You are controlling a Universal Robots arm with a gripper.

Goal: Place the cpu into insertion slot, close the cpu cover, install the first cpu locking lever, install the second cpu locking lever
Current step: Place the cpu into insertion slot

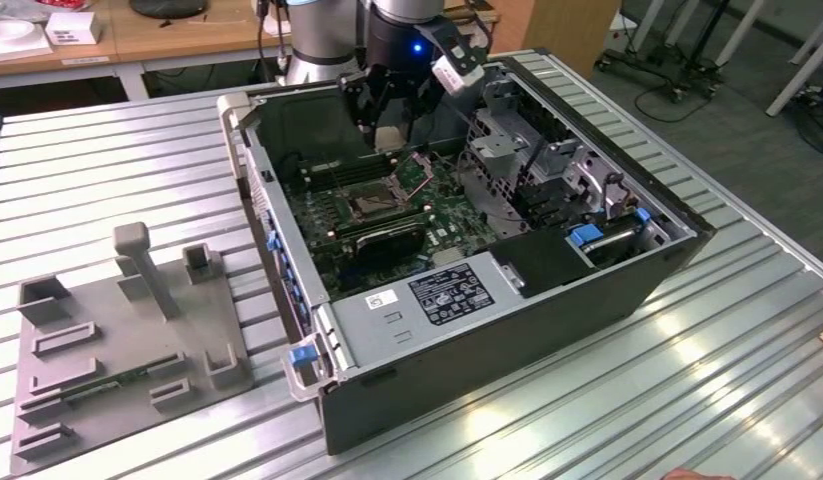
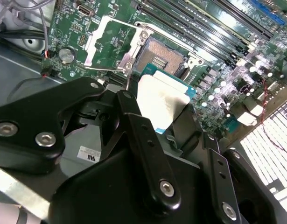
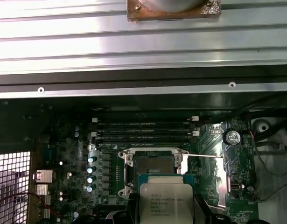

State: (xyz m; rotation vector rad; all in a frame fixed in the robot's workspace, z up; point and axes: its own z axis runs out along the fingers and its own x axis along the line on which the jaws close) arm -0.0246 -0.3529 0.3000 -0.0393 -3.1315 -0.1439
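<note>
The ribbed metal bench [image 1: 104, 160] carries an open computer case [image 1: 518, 340]. Inside it, your tool [image 2: 159, 109] is clamped on the cpu [image 3: 165, 201], held flat just beside the insertion slot [image 3: 152, 164] and not yet over its centre. Past the slot, the cpu cover [image 2: 94, 39] lies open, leaving the slot bare.

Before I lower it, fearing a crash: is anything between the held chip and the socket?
Nothing visible: the silver-grey square chip hangs near the dark-centred, silver-rimmed square socket, whose windowed metal cover lies swung aside.
</note>
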